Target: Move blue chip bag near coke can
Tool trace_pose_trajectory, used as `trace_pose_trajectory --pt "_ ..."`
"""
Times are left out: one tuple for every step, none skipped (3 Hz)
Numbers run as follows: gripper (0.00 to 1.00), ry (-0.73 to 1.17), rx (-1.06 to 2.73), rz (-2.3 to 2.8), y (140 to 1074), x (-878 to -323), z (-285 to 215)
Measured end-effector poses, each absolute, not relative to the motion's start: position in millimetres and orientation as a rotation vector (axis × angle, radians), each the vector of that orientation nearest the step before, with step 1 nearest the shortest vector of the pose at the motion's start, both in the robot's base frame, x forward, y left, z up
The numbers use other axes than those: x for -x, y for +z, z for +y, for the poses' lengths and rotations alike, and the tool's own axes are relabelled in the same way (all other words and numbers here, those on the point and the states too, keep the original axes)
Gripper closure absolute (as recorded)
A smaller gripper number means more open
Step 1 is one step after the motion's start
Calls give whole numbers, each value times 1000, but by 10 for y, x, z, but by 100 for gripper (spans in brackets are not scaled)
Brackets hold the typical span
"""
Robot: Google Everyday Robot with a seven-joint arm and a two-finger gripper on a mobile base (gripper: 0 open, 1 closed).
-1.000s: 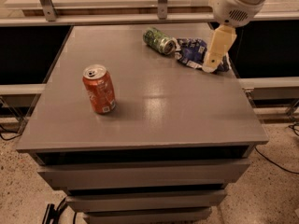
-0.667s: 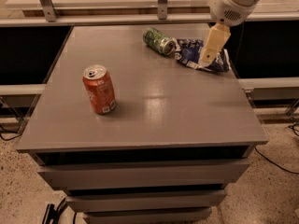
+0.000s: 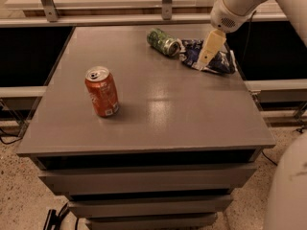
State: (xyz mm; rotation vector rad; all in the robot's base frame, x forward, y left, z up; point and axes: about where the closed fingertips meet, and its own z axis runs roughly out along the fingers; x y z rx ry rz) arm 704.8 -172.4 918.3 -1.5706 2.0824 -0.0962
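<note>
Hand (image 3: 206,57) shifted slightly left, now over blue chip bag (image 3: 222,62) at far right of grey surface (image 3: 168,111), grip state cannot tell; coke can (image 3: 101,91) upright well apart, speckled floor (image 3: 14,198) below.

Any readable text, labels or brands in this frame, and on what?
No text can be read.
coke can: white label patch, too blurred.
blue chip bag: white markings, illegible.
green can: nothing legible.
gripper, over the bag at far right: no markings.
</note>
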Motion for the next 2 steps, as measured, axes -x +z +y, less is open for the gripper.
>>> trace_pose_trajectory --pt "0 -56 1533 2122 8946 -7219 -1778" --pt "0 -17 1511 2154 8736 -7299 -1821"
